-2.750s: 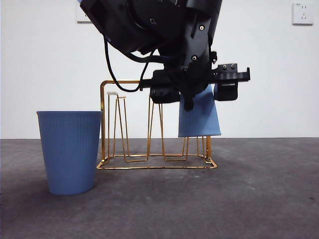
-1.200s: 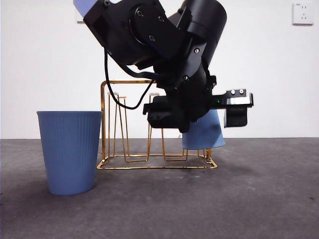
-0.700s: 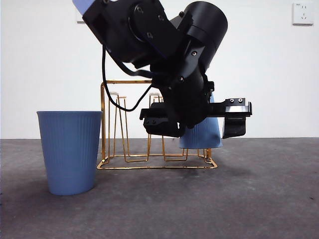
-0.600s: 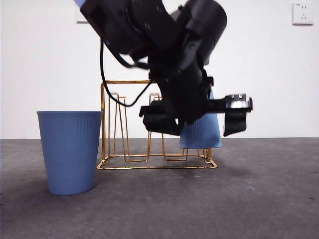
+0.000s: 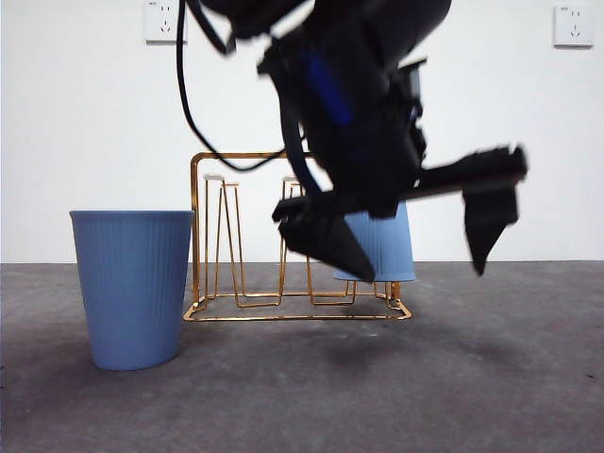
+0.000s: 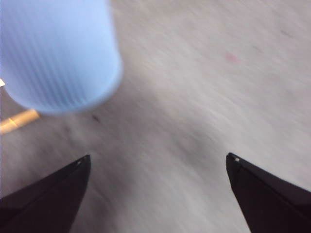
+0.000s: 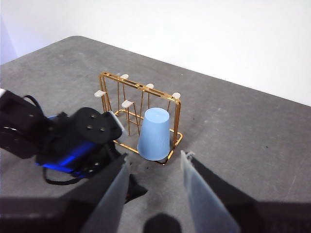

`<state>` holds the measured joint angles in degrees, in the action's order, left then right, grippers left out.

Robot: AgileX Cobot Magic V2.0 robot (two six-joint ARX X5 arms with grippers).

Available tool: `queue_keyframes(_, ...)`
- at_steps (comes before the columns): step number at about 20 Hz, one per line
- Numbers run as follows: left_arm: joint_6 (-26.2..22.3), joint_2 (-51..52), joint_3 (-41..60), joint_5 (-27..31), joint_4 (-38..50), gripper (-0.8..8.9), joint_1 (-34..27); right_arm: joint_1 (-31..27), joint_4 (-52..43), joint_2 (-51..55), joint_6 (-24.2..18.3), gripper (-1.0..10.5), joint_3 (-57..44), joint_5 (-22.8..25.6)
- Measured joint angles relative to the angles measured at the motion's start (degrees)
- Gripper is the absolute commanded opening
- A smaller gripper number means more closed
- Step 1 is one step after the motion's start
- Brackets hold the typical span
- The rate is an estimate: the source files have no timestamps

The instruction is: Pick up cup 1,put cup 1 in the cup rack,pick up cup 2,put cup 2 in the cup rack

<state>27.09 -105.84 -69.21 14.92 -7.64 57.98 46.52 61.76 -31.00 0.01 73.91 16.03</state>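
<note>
The gold wire cup rack (image 5: 241, 236) stands mid-table. One blue ribbed cup (image 5: 382, 247) hangs upside down over a prong at the rack's right end; it also shows in the left wrist view (image 6: 53, 53) and the right wrist view (image 7: 154, 132). A second blue cup (image 5: 132, 288) stands upright on the table left of the rack. My left gripper (image 5: 425, 276) (image 6: 158, 158) is open and empty, just in front of the hung cup and apart from it. My right gripper (image 7: 154, 156) is open and empty, well above the table and back from the rack (image 7: 138, 104).
The grey table (image 5: 491, 377) runs back to a white wall with two sockets (image 5: 574, 25). The left arm (image 7: 63, 141) fills the space beside the rack in the right wrist view.
My left gripper has opened and let go of the upside-down cup, then pulled away towards the front camera. The cup now rests straight on the rack's right prong.
</note>
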Motion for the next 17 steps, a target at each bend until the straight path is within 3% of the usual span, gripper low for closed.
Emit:
queue_keyframes(7,-0.79,21.55,0.0,-1.9,-10.78,4.7,5.57,0.0,-0.09,-2.71,4.68,1.9,0.0,-1.11)
queue_keyframes(14,-5.14,52.68,0.0,6.6,-27.19,4.7,5.64,0.0,-10.93,-18.82,6.88,2.1,0.0,-13.68)
queue_keyframes(17,-5.46,62.8,0.0,10.43,-35.39,4.7,5.64,0.0,-16.72,-29.44,7.08,4.5,0.0,-19.45)
